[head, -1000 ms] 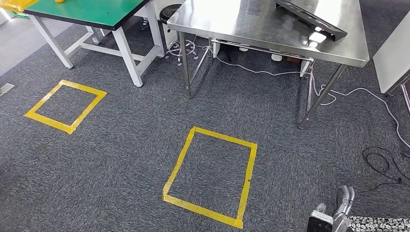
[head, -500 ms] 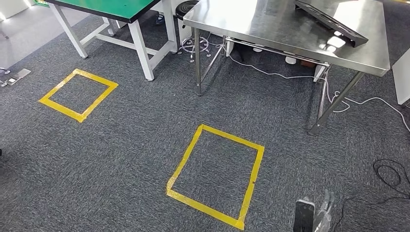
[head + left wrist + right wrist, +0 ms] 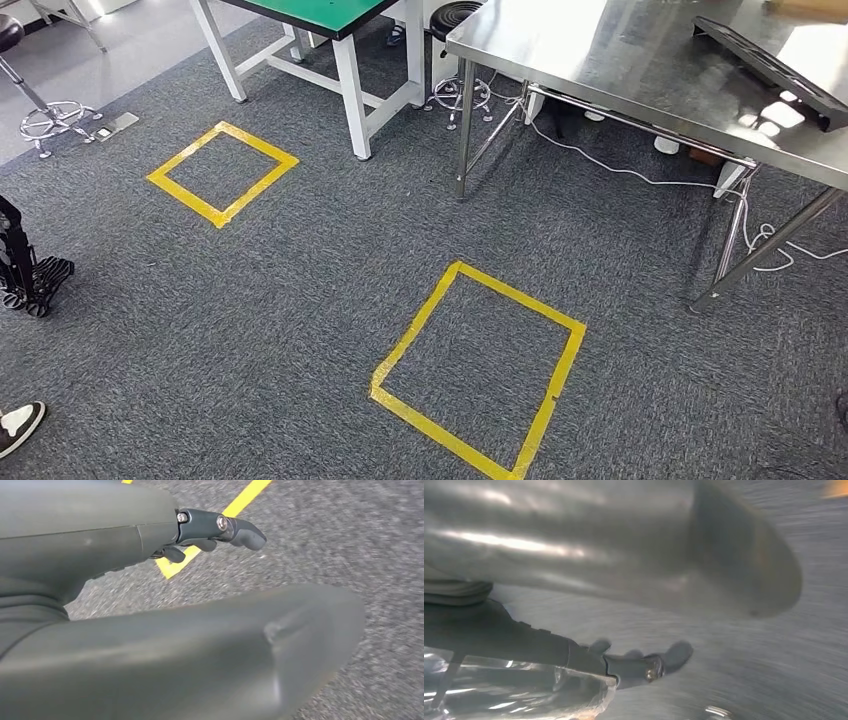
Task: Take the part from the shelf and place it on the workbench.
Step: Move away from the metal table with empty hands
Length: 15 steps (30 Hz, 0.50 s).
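Grey carpet (image 3: 250, 330) spreads across the room, marked with two squares of yellow tape: the nearer square (image 3: 478, 372) lies just in front of the steel table, the farther square (image 3: 222, 172) off to the left beside the green one. The steel tabletop (image 3: 620, 70) stands at the upper right on thin metal legs, with a flat black tray (image 3: 772, 72) resting on it near the far right end. A white cable (image 3: 640, 175) trails on the floor beneath it. The green tabletop (image 3: 320, 12) on white legs sits to its left, and a stool (image 3: 455, 20) stands between the two. Another stool (image 3: 30, 100) is at the far left, with a black wheeled object (image 3: 25, 265) below it and a person's shoe (image 3: 18, 425) at the lower left edge.

The left hand (image 3: 215, 530) hangs over the carpet, fingers loosely out and nothing in them. The right hand (image 3: 634, 662) is blurred; clear plastic covers the back of it, and nothing is held.
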Available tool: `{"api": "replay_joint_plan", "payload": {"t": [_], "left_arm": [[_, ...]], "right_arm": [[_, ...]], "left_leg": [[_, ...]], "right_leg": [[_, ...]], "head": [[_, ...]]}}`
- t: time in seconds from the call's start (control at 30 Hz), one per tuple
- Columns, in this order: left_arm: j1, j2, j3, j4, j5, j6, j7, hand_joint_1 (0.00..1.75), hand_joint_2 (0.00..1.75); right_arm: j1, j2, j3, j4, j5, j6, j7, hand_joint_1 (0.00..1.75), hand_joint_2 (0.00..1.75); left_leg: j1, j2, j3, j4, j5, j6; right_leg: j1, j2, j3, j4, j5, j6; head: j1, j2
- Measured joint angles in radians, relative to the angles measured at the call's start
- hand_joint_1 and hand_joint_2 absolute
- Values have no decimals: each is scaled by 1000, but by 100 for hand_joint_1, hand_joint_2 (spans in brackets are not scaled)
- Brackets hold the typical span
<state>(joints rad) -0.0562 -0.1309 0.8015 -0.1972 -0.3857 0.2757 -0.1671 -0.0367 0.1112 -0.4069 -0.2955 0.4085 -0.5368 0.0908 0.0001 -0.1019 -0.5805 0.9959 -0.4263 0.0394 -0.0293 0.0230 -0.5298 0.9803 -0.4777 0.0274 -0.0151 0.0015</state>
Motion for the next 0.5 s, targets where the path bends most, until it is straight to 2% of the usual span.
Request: {"api": "replay_joint_plan", "payload": {"t": [0.03, 0.1, 0.17, 0.2, 0.23, 0.27, 0.3, 0.37, 0.4, 0.43, 0.5], "left_arm": [[4, 0, 3, 0, 5, 9, 8, 0, 0], [8, 0, 9, 0, 13, 31, 28, 0, 0], [8, -2, 13, 0, 15, 53, 54, 0, 0], [8, -4, 16, 0, 16, 62, 65, 0, 0], [8, -7, 19, 0, 18, 68, 73, 0, 0], [9, -9, 23, 0, 22, 74, 78, 0, 0], [10, -12, 27, 0, 27, 78, 79, 0, 0], [10, -16, 34, 0, 36, 87, 80, 0, 0], [9, -17, 37, 0, 39, 90, 79, 0, 0], [7, -19, 39, 0, 40, 92, 79, 0, 0], [5, -21, 43, 0, 42, 93, 78, 0, 0]], "right_arm": [[1, 3, 10, 16, 27, 10, 53, 0, 0], [3, 10, 33, 38, 72, 26, 103, 0, 0], [4, 14, 59, 54, 109, 32, 107, 0, 0], [4, 14, 72, 61, 126, 31, 98, 0, 0], [4, 15, 84, 66, 142, 28, 86, 0, 0], [3, 15, 97, 69, 158, 25, 74, 0, 0], [1, 15, 109, 71, 174, 22, 63, 0, 0], [-6, 15, 134, 74, 199, 20, 54, 0, 0], [-9, 15, 146, 75, 209, 20, 53, 0, 0], [-12, 15, 154, 76, 214, 19, 53, 0, 0], [-14, 14, 163, 78, 219, 18, 53, 0, 0]], "left_leg": [[3, 5, -2, 5, -3, -4], [8, 40, -21, 52, -33, -12], [12, 81, -81, 178, -102, -22], [14, 90, -117, 248, -131, -27], [16, 95, -142, 295, -146, -29], [18, 98, -146, 302, -139, -29], [19, 101, -130, 269, -116, -26], [16, 124, -56, 130, -55, -15], [12, 137, -24, 72, -36, -9], [8, 149, -4, 34, -27, -4], [4, 153, 2, 19, -26, -1]], "right_leg": [[-2, -5, 3, 0, 2, -7], [-7, -16, 7, -2, 5, -23], [-3, -32, 9, -2, 3, -35], [0, -42, 9, -2, 2, -38], [2, -52, 9, -2, 1, -39], [4, -62, 9, -2, 0, -40], [6, -70, 9, -2, -1, -40], [9, -83, 13, -2, -3, -37], [14, -89, 14, -3, -5, -34], [17, -94, 16, -3, -7, -31], [23, -99, 16, -3, -10, -26]], "head": [[0, 0], [-3, 0], [-6, 0], [-7, 0], [-6, 0], [-6, 0], [-6, 0], [-7, 0], [-5, 0], [-4, 0], [-1, 0]]}}
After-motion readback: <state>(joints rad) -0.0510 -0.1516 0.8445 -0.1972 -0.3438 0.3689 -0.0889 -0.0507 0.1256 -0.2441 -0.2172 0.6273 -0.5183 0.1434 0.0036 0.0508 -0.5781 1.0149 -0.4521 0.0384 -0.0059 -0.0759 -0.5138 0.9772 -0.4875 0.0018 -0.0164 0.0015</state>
